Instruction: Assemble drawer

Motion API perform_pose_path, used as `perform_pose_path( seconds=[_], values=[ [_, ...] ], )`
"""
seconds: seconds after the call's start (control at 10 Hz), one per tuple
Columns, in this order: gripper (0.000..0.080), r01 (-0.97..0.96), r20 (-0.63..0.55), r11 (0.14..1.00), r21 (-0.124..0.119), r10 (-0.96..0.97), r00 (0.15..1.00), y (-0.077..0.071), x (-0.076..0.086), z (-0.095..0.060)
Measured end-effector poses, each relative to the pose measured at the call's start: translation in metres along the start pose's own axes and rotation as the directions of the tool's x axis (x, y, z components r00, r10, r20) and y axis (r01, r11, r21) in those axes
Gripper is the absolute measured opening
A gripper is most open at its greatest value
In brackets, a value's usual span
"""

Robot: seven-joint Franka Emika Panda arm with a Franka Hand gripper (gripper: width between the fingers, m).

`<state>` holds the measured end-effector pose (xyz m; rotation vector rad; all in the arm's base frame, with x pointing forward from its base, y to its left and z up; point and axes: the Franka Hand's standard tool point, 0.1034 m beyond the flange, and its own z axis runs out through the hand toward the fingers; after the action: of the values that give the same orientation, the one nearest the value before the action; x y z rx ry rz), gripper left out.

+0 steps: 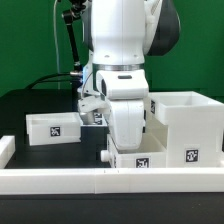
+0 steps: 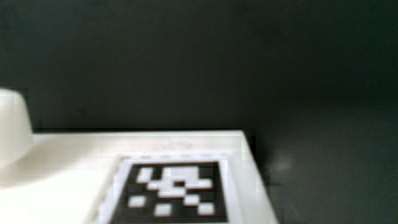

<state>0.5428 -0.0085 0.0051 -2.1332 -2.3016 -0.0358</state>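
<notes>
The large white open cube housing (image 1: pixel 186 124) stands at the exterior view's right, with a tag on its front face. One small white tray (image 1: pixel 54 128) lies at the exterior view's left. A second tray (image 1: pixel 137 158), with a tag and a white knob (image 1: pixel 107 155), sits in front of the arm, right beside the housing. My gripper (image 1: pixel 131 140) hangs straight down over this second tray; the hand hides its fingers. The wrist view shows a white tagged panel (image 2: pixel 173 188) close up on the dark table, with a white rounded shape (image 2: pixel 9 125) at the edge. No fingers show there.
A low white rail (image 1: pixel 100 181) runs along the table's front edge, with a raised end (image 1: pixel 5 148) at the exterior view's left. Tags of the marker board (image 1: pixel 95 117) show behind the arm. Black cables (image 1: pixel 68 50) hang behind the arm.
</notes>
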Motion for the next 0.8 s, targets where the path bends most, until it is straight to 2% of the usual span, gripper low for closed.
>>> perform_pose_path(
  seconds=[0.8],
  values=[
    [0.0042,0.017,0.007,1.000,-0.003,-0.017,1.000,0.0008,0.0010,-0.0003]
  ],
)
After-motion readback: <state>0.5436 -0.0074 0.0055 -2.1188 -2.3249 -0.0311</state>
